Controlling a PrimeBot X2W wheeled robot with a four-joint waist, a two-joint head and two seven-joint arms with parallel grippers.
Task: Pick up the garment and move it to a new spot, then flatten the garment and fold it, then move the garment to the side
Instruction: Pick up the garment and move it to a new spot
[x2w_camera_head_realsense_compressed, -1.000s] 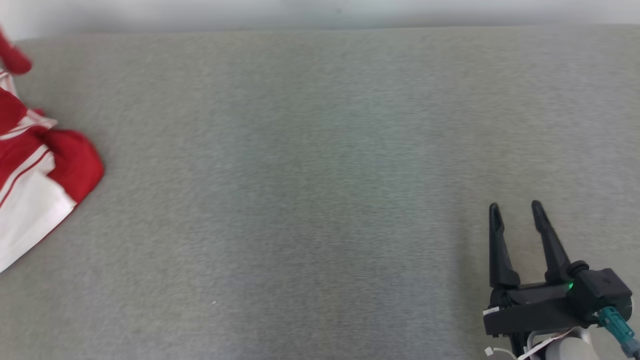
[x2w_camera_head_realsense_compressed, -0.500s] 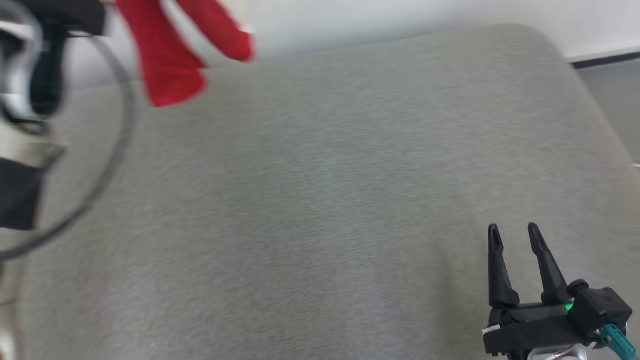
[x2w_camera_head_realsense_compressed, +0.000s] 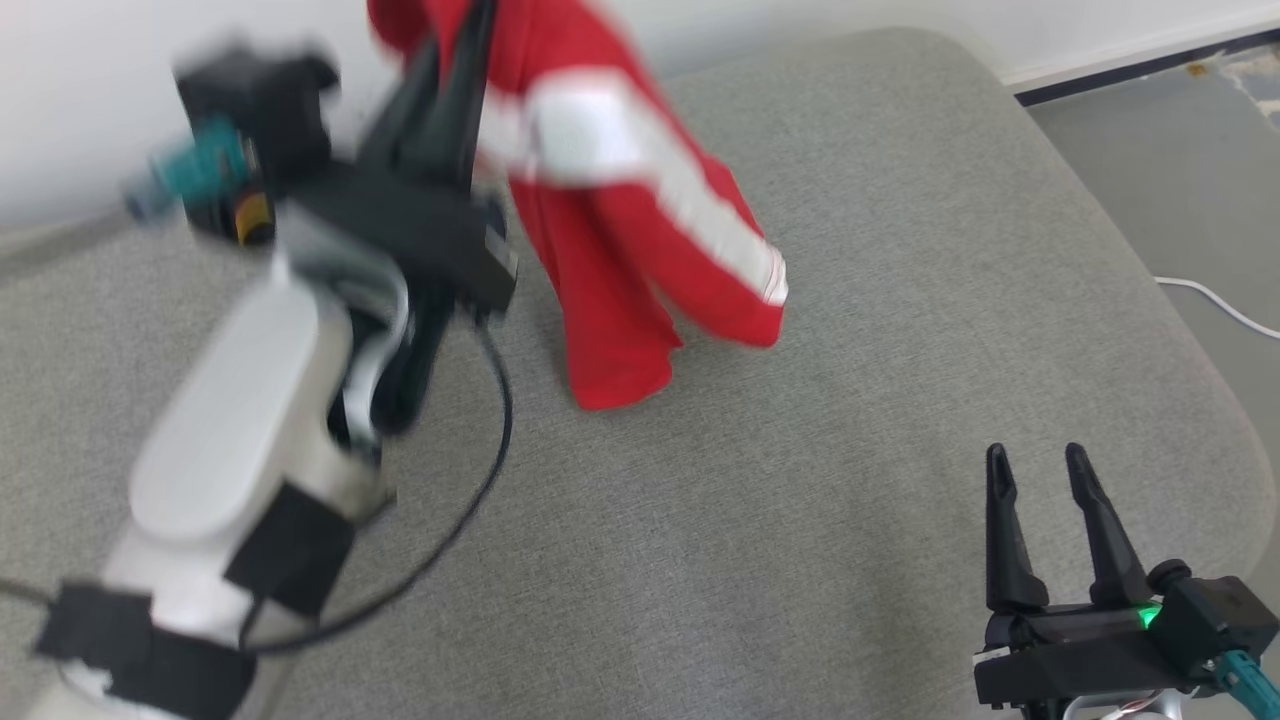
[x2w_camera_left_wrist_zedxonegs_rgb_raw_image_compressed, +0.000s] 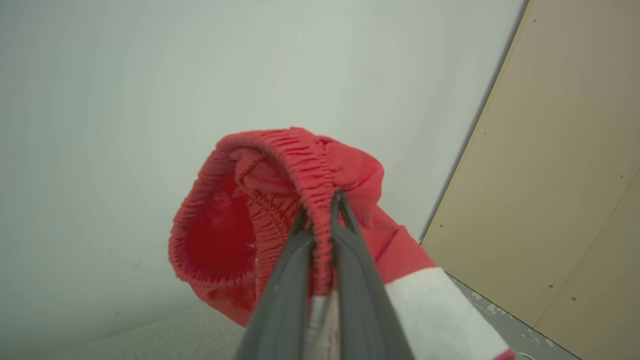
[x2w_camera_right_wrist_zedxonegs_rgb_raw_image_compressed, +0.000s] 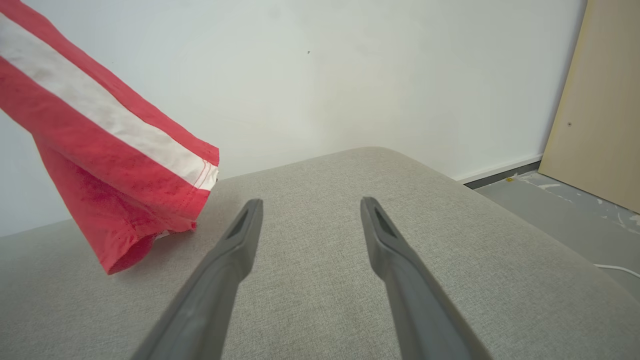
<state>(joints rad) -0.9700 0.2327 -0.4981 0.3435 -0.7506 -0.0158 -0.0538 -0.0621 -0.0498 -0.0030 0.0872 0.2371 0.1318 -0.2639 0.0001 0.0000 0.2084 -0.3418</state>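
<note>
The garment (x2w_camera_head_realsense_compressed: 620, 230) is red with white stripes. It hangs in the air over the grey cushioned surface (x2w_camera_head_realsense_compressed: 800, 500), near the back. My left gripper (x2w_camera_head_realsense_compressed: 470, 60) is shut on its elastic waistband (x2w_camera_left_wrist_zedxonegs_rgb_raw_image_compressed: 310, 165), lifted high, and the two fingers pinch the gathered red band. The legs of the garment (x2w_camera_right_wrist_zedxonegs_rgb_raw_image_compressed: 110, 165) dangle down, their lowest hem close to the surface. At the lower right my right gripper (x2w_camera_head_realsense_compressed: 1035, 465) stands open with nothing between its fingers (x2w_camera_right_wrist_zedxonegs_rgb_raw_image_compressed: 240, 235), low over the surface and well apart from the cloth.
The grey surface ends in a rounded corner at the right. Beyond it lie grey floor (x2w_camera_head_realsense_compressed: 1180, 170) and a white cable (x2w_camera_head_realsense_compressed: 1220, 305). A white wall stands behind, and a beige panel (x2w_camera_left_wrist_zedxonegs_rgb_raw_image_compressed: 565, 190) to the right. A black cable (x2w_camera_head_realsense_compressed: 480, 480) loops from my left arm.
The camera has swung, so the whole picture shifted. The garment was carried from the far left towards the right, still hanging lifted in my left gripper, which has come into view. The right gripper has stayed open.
</note>
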